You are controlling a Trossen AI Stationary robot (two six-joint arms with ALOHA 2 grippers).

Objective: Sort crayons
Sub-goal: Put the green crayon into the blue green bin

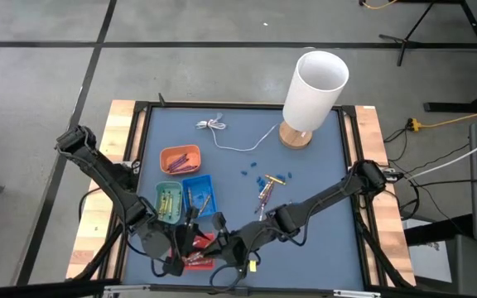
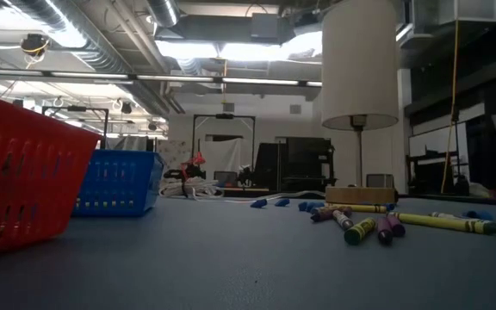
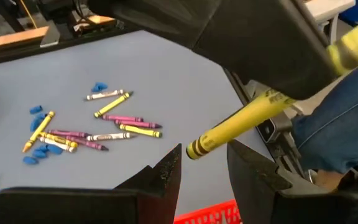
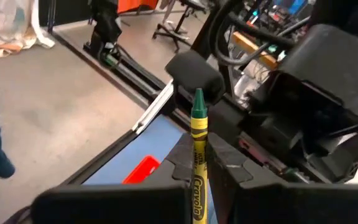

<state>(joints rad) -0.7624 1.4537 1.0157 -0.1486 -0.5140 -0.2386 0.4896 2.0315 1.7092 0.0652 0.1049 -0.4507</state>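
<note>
My right gripper (image 4: 199, 149) is shut on a yellow-wrapped crayon (image 4: 197, 134) with a green tip, above the red tray (image 1: 199, 252) at the table's near edge. My left gripper (image 3: 204, 158) is open right beside it. Its two fingers stand on either side of the crayon's free end (image 3: 194, 148), and I cannot tell whether they touch it. Several loose crayons (image 1: 267, 192), yellow, pink and whitish, lie flat on the blue mat right of centre. They also show in the left wrist view (image 3: 98, 127) and the low view (image 2: 377, 226). My right gripper pinches the crayon's wrapped body (image 4: 197, 171) between its two fingers. The crayon lies across the fingers and sticks out on both sides, green tip (image 4: 198, 102) pointing away. It is lifted clear of the table, slanting toward my left gripper.
An orange tray (image 1: 180, 158), a green tray (image 1: 169, 201) and a blue tray (image 1: 197, 192) with crayons stand left of centre. A white lamp (image 1: 313, 91) on a wooden base stands at the far right. A thin white cable (image 1: 230, 136) and small blue bits (image 1: 255, 174) lie on the mat.
</note>
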